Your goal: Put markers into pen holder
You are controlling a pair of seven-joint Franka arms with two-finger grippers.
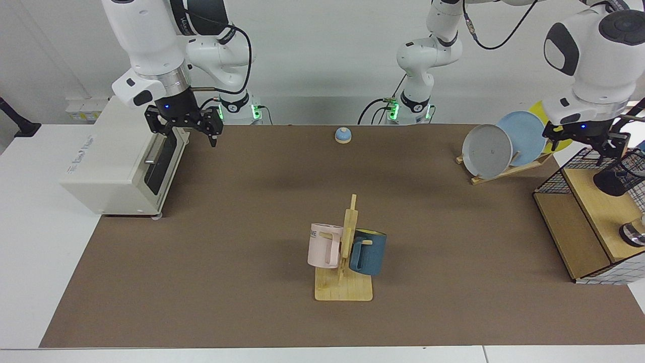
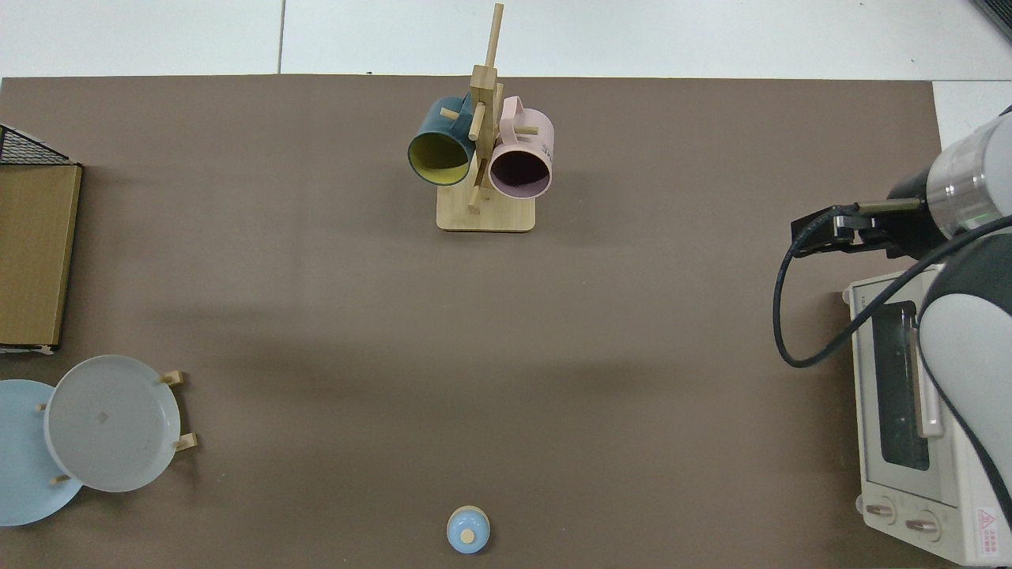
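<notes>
At the facing view's left edge, a white toaster oven [image 1: 118,164] sits partly off the brown mat [image 1: 252,227], and the right gripper [image 1: 184,127] hangs just above its front top corner with its black fingers spread apart and nothing between them; this arm waits. From above, the same gripper [image 2: 822,234] shows beside the oven [image 2: 909,411] at the frame's right side. Further along, a small blue bell [image 1: 342,135] stands near the back edge of the mat, between the two arm bases. Toward the front, a wooden mug tree [image 1: 345,282] carries a pink mug [image 1: 322,245] on one side and a dark blue mug [image 1: 370,252] on the other. Beyond that, a wooden rack holds a grey plate [image 1: 486,150], a light blue plate [image 1: 524,132] and a yellow plate [image 1: 564,143], the last mostly hidden behind the left arm. The left gripper [image 1: 597,146] hovers over the near corner of the black wire basket frame [image 1: 554,181] on the wooden shelf unit [image 1: 579,227]; its fingers are spread apart. Just beside and slightly below it, at the frame's right edge, lies the black mesh pen holder [image 1: 617,176], tilted on the shelf top with its dark base toward the mat, apart from the gripper. A sliver of blue at the very edge near its rim may be the marker, though that cannot be told for sure
</notes>
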